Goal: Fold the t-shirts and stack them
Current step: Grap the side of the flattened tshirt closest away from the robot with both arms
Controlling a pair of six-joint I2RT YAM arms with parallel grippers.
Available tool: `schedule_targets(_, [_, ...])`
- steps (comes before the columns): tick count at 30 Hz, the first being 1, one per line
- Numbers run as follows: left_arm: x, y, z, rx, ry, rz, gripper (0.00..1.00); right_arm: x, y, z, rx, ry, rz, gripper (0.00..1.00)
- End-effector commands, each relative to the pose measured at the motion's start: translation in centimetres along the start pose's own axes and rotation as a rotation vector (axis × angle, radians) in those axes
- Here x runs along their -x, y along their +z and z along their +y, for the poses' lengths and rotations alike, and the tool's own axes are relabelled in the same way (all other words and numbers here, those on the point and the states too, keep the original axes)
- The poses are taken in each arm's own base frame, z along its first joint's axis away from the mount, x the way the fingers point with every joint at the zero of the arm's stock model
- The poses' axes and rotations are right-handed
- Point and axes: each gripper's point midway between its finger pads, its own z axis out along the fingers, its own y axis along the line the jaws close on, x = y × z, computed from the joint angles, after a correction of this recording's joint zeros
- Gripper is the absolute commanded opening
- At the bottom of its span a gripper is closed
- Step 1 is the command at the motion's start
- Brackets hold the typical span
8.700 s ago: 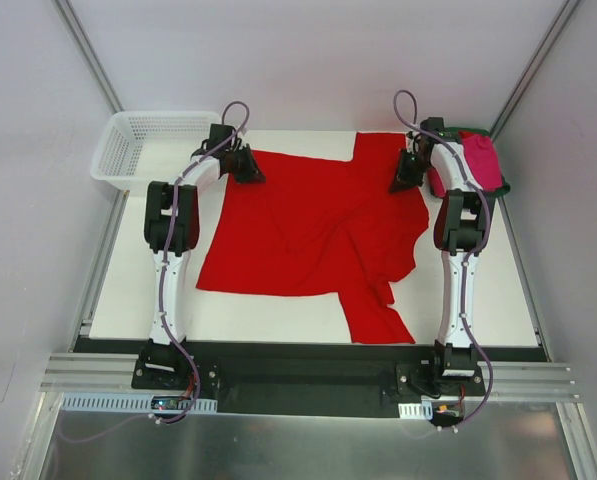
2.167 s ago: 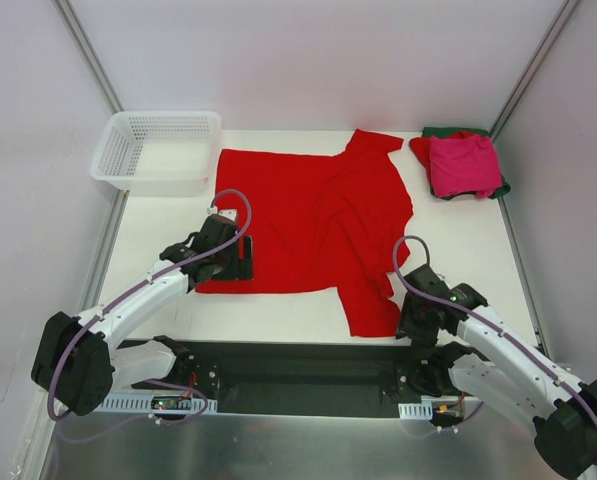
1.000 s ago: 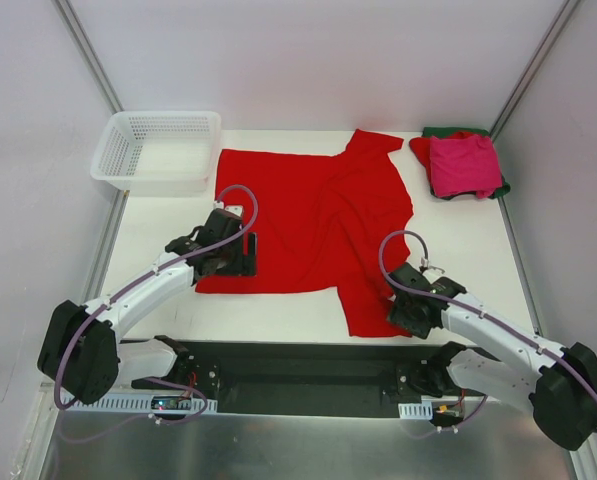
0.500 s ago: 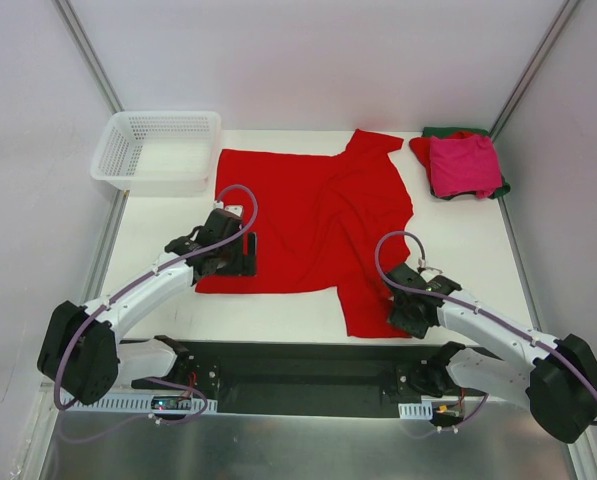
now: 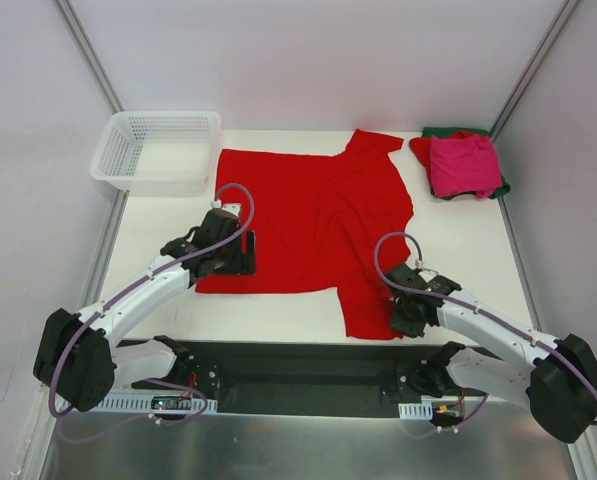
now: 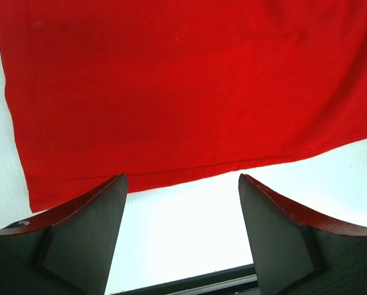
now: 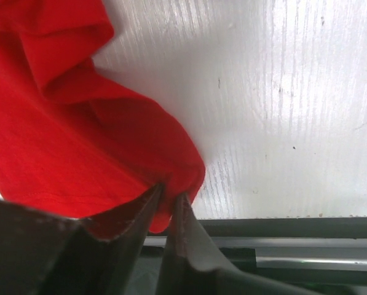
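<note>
Red t-shirt point(image 5: 308, 220): your right fingers point(image 7: 195, 264) pinch its near sleeve, likely to spread it; left fingers point(image 6: 78, 239) gape at its side edge.

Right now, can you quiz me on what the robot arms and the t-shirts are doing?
1. True or false: the right gripper is pinching a corner of the bright red t-shirt.
2. Which t-shirt lies on top at the far right? A) dark green B) magenta-pink C) yellow
3. Fill the gap: the left gripper has its jaws ____ above the shirt's near edge.

Key: 1 true. 2 B, the magenta-pink t-shirt. 3 open.
</note>
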Motion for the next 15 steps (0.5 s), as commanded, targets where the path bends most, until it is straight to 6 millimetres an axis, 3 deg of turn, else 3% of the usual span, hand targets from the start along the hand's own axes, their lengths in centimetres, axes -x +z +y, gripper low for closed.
schedule_targets(1, [0.4, -0.4, 0.4, 0.013, -0.005, -0.032, 0.73, 0.5, -0.9, 1.1, 0.044, 0.003, -0.012, 0.13])
schedule_targets(4, [0.3, -0.4, 0.7, 0.029, -0.004, -0.031, 0.73, 0.5, -0.9, 1.1, 0.045, -0.005, -0.009, 0.05])
schedule_targets(15, [-1.2, -0.8, 4.8, 0.213, -0.105, 0.018, 0.79, 1.5, -2.0, 2.5, 0.083, -0.038, -0.022, 0.02])
